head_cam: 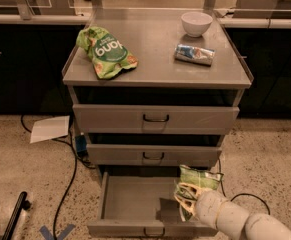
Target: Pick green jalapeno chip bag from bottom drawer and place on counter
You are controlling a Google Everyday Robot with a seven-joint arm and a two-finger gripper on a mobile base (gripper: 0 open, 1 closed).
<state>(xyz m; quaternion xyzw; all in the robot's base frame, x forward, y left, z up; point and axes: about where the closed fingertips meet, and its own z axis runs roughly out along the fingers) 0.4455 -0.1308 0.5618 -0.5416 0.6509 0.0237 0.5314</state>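
The green jalapeno chip bag [201, 177] is held in the air above the right side of the open bottom drawer [135, 204], its top close under the middle drawer's front. My gripper [186, 197] reaches in from the lower right and is shut on the bag's lower edge, well above the drawer tray. The pale arm [235, 221] covers the drawer's front right corner. The counter [160, 59] is the grey cabinet top above the three drawers.
On the counter lie a bigger lime-green bag [106, 51] at the left, a silver-blue can and a white bowl [196, 23] at the right. The two upper drawers [156, 118] are shut. A sheet of paper [50, 128] and cables lie on the floor at the left.
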